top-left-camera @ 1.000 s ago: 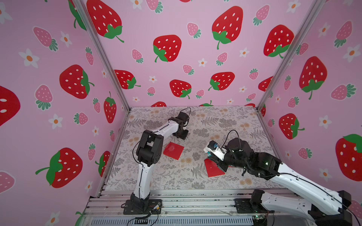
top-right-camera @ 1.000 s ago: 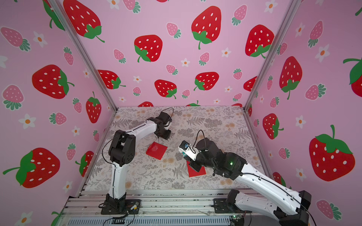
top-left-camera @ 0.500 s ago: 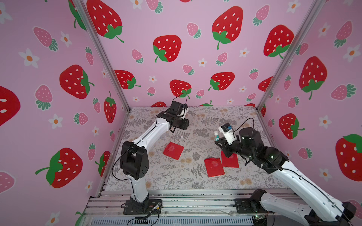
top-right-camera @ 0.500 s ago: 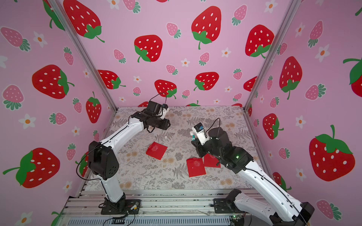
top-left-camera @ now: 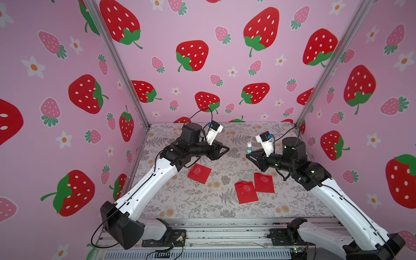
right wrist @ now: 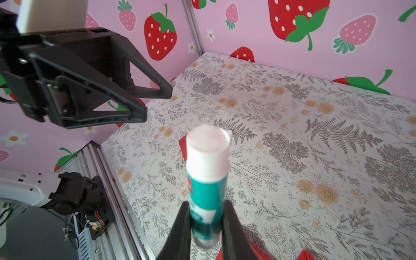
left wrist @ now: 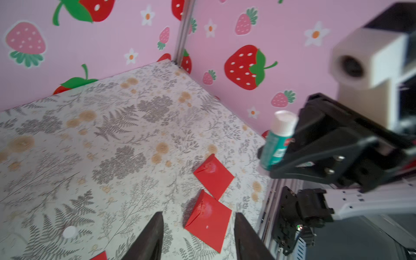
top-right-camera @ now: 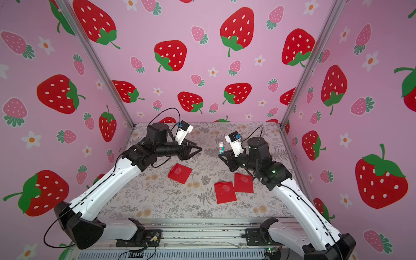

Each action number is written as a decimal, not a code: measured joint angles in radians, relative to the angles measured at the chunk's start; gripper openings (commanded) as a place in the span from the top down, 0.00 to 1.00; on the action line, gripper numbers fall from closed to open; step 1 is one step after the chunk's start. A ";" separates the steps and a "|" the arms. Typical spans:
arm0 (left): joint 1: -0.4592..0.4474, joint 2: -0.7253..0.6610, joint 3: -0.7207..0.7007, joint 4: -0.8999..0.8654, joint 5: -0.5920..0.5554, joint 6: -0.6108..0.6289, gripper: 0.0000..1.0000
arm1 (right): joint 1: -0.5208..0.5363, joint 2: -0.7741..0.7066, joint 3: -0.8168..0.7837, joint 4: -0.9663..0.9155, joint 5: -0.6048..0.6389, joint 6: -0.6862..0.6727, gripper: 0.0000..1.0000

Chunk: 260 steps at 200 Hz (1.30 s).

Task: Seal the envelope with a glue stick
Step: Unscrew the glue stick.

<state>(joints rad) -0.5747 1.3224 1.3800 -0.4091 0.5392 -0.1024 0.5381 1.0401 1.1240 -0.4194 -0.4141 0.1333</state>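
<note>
Glue stick [top-left-camera: 249, 148], a small white cylinder with a teal-green label band, is being held upright in the air over the back right part of the grey floral-print surface [top-left-camera: 180, 202], clear of everything lying on it. Right fingers [right wrist: 182, 225] are clamping it from both sides, closed tight on the lower part of the label band. The white top end is sticking up past the tips in both top views. Left fingers [left wrist: 150, 238] are standing roughly half open with nothing between them. They are hanging at about the same height as the right ones and pointing across at the glue stick, well apart from it. Three flat red square paper envelopes are lying on the surface. One envelope [top-left-camera: 199, 172] is lying alone, near the left arm. The other two [top-left-camera: 246, 192] [top-left-camera: 264, 182] are lying just beside each other near the right arm, edges meeting. Cannot tell whether they are overlapping.
</note>
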 measured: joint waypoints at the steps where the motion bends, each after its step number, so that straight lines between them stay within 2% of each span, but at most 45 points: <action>1: -0.002 -0.003 -0.001 0.001 0.002 0.000 0.50 | 0.000 0.000 0.001 0.003 -0.006 0.000 1.00; 64: -0.098 -0.181 -0.081 0.174 0.188 -0.037 0.48 | 0.000 -0.064 -0.002 0.171 -0.312 -0.026 1.00; 92: -0.124 -0.200 -0.082 0.224 0.230 -0.049 0.48 | 0.001 -0.080 -0.002 0.240 -0.439 -0.026 1.00; 122: -0.161 -0.192 -0.081 0.241 0.240 -0.049 0.50 | 0.013 -0.078 -0.002 0.277 -0.522 -0.025 1.00; 184: -0.220 -0.122 -0.020 0.248 0.240 -0.038 0.57 | 0.068 -0.055 -0.002 0.304 -0.576 -0.025 1.00; 260: -0.246 -0.090 0.016 0.248 0.240 0.001 0.82 | 0.090 -0.056 -0.002 0.302 -0.569 -0.026 1.00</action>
<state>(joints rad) -0.8207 1.2320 1.3960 -0.1616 0.7792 -0.1013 0.6285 0.9844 1.1225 -0.1173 -0.9833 0.1070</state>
